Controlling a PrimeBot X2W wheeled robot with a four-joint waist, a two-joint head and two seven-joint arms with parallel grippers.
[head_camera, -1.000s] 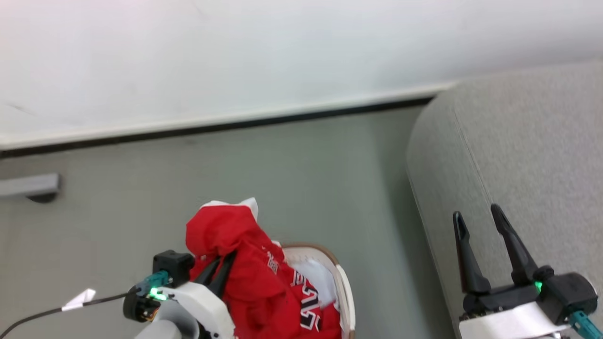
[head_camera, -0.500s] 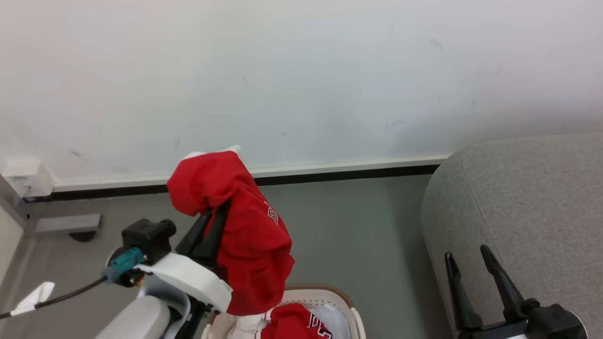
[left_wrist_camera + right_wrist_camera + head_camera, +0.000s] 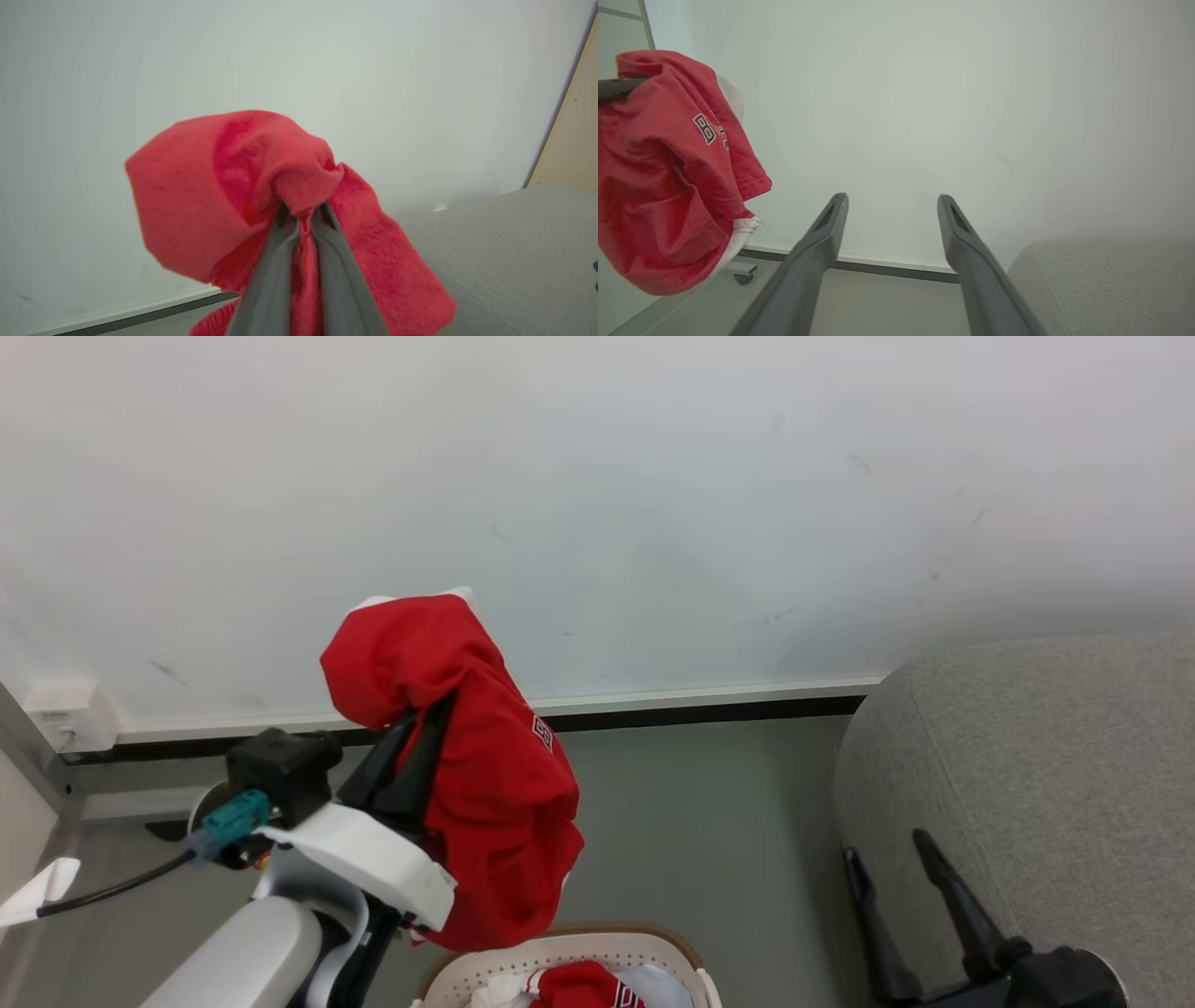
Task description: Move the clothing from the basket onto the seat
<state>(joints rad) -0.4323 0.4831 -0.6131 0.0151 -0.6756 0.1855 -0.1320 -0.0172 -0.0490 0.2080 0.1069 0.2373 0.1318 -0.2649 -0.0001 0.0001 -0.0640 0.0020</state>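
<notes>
Left gripper [image 3: 431, 714] is pinching a red garment [image 3: 485, 775], jaws closed almost fully with only a bunched fold of cloth between them; in the left wrist view the fabric is ballooning over and around both fingertips [image 3: 285, 228] and hiding their ends. The garment is hanging in the air, clear of the basket [image 3: 560, 947], draping down the gripper's right side; its lowest hem is dangling just above the basket's brown rim, and whether it is touching cannot be told. A small logo patch [image 3: 542, 732] is showing on the hanging cloth; white trim [image 3: 735, 95] is showing along its edges in the right wrist view.

Basket is sitting on the grey floor [image 3: 709, 821] at the bottom edge of the head view; remaining clothing [image 3: 579, 985], red with white pieces beside it, is lying inside.

Right gripper [image 3: 884, 847] is holding nothing; its fingers are standing wide apart, pointing up along the seat's front edge. Seat [image 3: 1046, 756] is lying to the robot's right, well apart from the held garment, with bare floor between it and the basket. A pale wall [image 3: 653, 504] is running behind everything.
</notes>
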